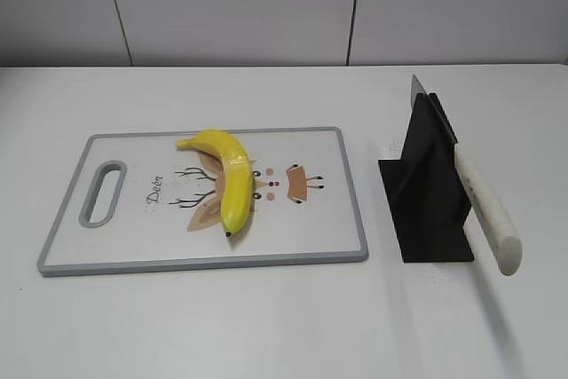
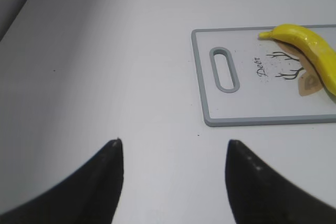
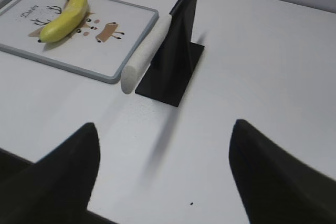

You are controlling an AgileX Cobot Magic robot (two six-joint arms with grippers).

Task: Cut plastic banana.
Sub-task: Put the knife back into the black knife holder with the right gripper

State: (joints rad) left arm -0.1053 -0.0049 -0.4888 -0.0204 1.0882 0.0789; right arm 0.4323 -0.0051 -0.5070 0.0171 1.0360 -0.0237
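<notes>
Yellow banana [image 2: 310,48] beyond left gripper [image 2: 173,174] (spread).

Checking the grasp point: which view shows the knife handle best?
The exterior view: the whole knife handle shows, slanting out of the black stand. The right wrist view shows it smaller and foreshortened; the left wrist view misses it.

A whole yellow banana [image 1: 227,179] lies curved on the cutting board [image 1: 133,246]; the white-handled knife [image 1: 484,206] rests tilted in its black stand [image 1: 426,193].
</notes>
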